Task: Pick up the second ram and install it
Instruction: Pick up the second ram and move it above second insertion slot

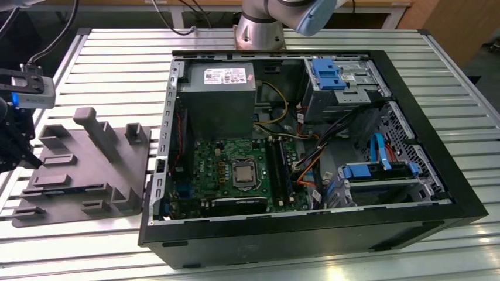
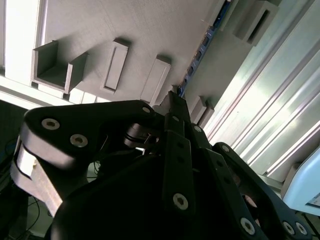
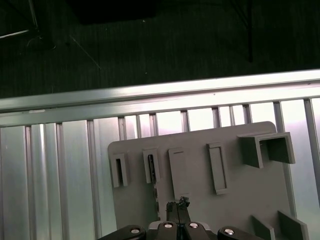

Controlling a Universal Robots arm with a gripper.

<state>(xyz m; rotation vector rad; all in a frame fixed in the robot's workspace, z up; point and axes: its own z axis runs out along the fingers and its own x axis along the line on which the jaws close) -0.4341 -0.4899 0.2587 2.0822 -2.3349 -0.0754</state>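
The second ram (image 2: 200,52) is a thin dark strip standing on edge in a slot of the grey tray (image 2: 100,25). In the first wrist view the ram (image 3: 155,197) runs beside my fingertips. My gripper (image 3: 178,204) hovers over the tray (image 3: 235,200), its tips pressed together with nothing seen between them. In the second wrist view the gripper (image 2: 172,97) ends right at the near end of the ram. At the exterior view's left the gripper (image 1: 14,143) hangs over the tray's (image 1: 86,175) outer side. The black memory slots (image 1: 279,170) lie on the motherboard.
An open computer case (image 1: 312,234) fills the middle of the slatted metal table (image 1: 117,64), with a power supply (image 1: 219,93), blue drive bays (image 1: 328,73) and loose cables inside. The arm's base (image 1: 262,29) stands behind the case. Past the table's edge (image 3: 150,95) is dark floor.
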